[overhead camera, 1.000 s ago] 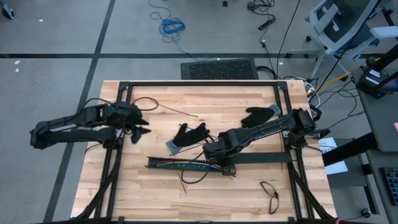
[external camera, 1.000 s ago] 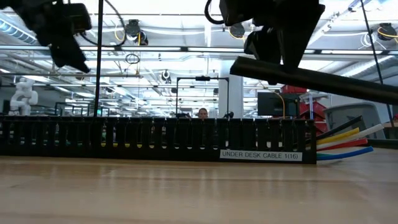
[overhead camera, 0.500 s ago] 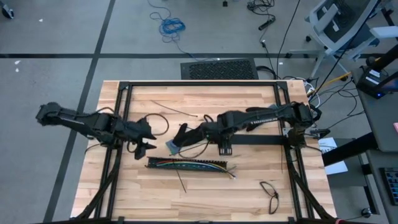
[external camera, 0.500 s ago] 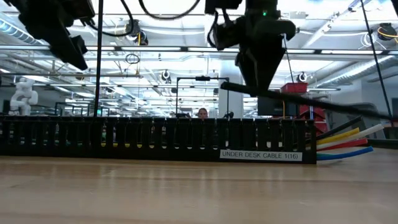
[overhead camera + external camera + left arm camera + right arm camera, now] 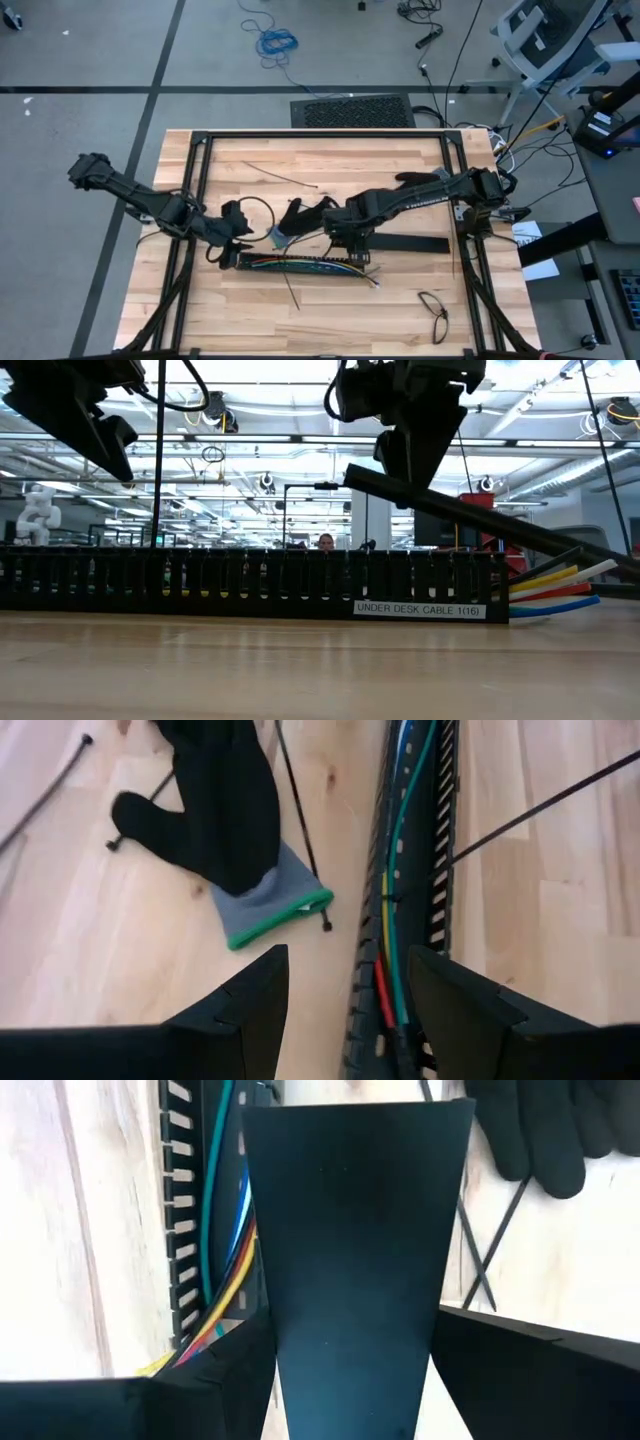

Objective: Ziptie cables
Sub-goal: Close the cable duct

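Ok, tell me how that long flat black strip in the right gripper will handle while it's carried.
Probably stiff: the flat black strip runs straight in the low view though the right gripper grips it near one end only. That off-centre hold could let it lever or swing. It looks thin, so likely light for its length.

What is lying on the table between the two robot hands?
In the high view, a black glove with a grey cuff lies between the left gripper and right gripper, above the slotted tray of cables.
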You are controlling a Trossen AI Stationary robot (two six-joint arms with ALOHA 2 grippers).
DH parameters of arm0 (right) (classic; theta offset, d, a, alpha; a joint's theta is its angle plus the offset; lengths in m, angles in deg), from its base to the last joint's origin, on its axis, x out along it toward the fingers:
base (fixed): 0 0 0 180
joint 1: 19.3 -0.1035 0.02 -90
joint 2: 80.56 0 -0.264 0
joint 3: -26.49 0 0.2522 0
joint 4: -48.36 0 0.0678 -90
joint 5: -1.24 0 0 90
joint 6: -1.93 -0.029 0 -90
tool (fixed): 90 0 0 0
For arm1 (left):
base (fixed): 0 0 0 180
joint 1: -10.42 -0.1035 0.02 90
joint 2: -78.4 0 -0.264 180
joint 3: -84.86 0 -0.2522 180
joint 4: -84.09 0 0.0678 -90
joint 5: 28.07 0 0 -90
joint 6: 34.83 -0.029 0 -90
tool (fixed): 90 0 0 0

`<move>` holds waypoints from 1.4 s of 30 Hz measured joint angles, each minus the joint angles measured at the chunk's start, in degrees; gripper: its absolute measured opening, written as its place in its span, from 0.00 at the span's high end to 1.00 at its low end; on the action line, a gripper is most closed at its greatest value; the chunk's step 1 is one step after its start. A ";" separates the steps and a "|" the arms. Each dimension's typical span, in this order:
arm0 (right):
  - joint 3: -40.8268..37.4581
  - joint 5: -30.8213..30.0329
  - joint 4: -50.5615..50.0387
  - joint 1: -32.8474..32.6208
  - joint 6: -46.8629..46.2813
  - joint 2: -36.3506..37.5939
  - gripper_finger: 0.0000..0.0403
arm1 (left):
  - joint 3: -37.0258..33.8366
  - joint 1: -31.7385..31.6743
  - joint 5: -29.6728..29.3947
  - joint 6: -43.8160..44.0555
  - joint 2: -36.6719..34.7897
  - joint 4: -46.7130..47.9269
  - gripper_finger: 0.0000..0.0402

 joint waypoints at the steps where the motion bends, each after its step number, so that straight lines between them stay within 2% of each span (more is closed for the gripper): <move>1: 0.01 0.01 -0.10 -0.16 -0.48 -0.01 0.43 | 0.00 -0.02 -0.27 -0.36 0.00 0.00 0.50; 7: 0.01 5.09 -2.50 0.29 -2.62 -1.39 0.43 | 0.00 -0.03 -0.72 -2.02 0.00 0.00 0.50; 20: 1.40 5.26 -2.02 3.00 -2.72 -2.65 0.43 | -0.03 -0.04 -1.80 -1.83 0.00 0.00 0.50; 27: 10.31 5.72 -3.98 5.64 -1.28 -5.56 0.43 | -0.04 -0.04 -2.00 -1.80 0.00 0.01 0.50; 34: 24.94 5.74 -19.78 4.93 7.67 -17.77 0.43 | -0.04 -0.02 -2.22 -1.83 0.00 0.08 0.50; 42: 23.97 5.78 -22.03 1.69 6.42 -18.93 0.43 | -0.05 -0.02 -2.98 -2.43 0.00 0.17 0.50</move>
